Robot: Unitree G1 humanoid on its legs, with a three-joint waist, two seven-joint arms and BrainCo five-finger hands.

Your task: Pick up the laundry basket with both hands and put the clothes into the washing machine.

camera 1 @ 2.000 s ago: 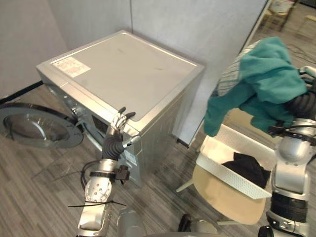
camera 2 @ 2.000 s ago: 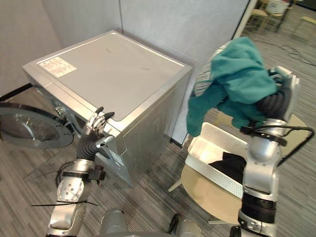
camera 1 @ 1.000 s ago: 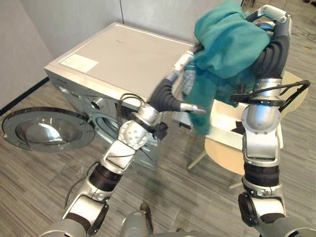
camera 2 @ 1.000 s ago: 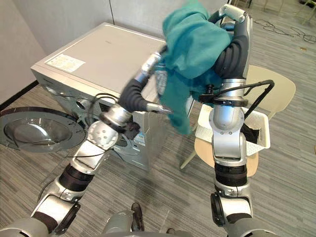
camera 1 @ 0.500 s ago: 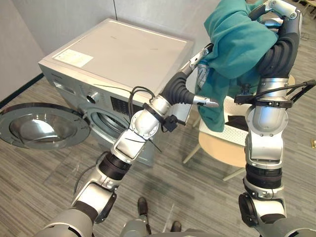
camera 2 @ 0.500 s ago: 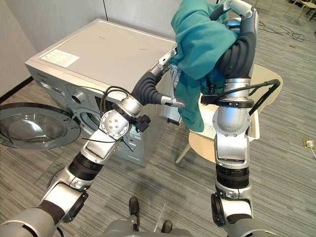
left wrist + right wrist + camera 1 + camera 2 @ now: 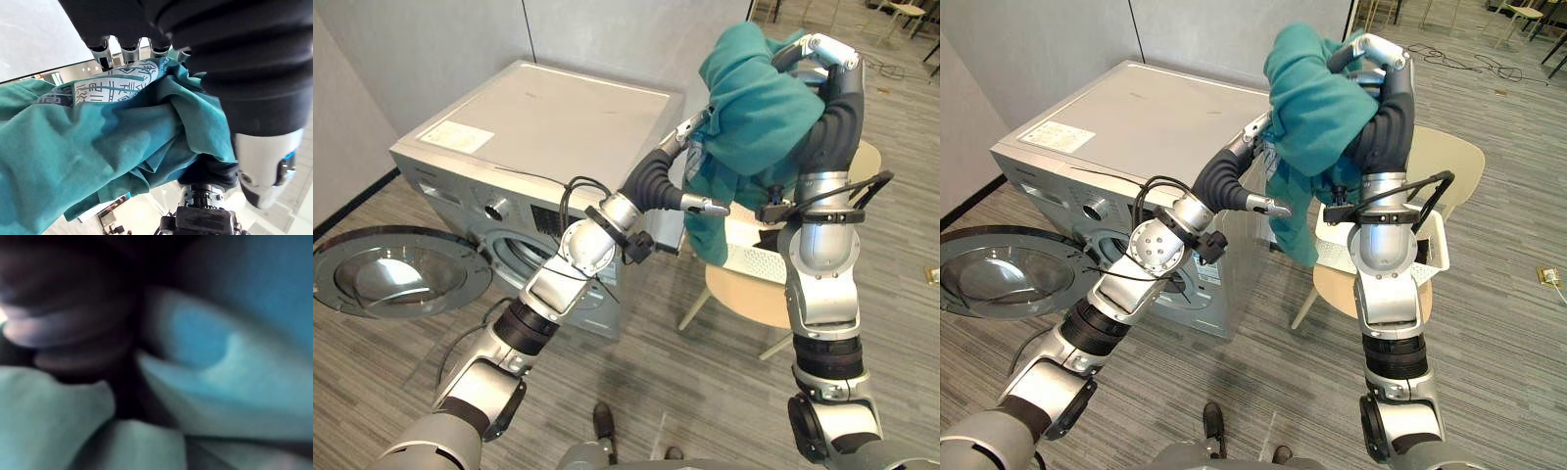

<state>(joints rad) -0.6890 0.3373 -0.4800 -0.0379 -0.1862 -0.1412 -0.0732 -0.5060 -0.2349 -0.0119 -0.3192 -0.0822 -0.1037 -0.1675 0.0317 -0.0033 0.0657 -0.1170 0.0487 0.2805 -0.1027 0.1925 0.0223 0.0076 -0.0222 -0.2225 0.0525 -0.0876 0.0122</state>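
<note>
Teal garment (image 7: 754, 108) hangs bunched aloft between the white laundry basket (image 7: 749, 262) and the open-doored silver washing machine (image 7: 538, 127).

No text can be read with certainty. The washing machine (image 7: 558, 117) carries a white label (image 7: 456, 136) at a corner of its top, but its print is too small to read. The teal garment (image 7: 98, 142) shows a white printed pattern (image 7: 117, 85); no letters can be made out in it.

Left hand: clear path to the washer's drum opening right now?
Probably yes: the door is swung wide and nothing stands before the drum opening. The left hand is up against the teal garment, though.
</note>
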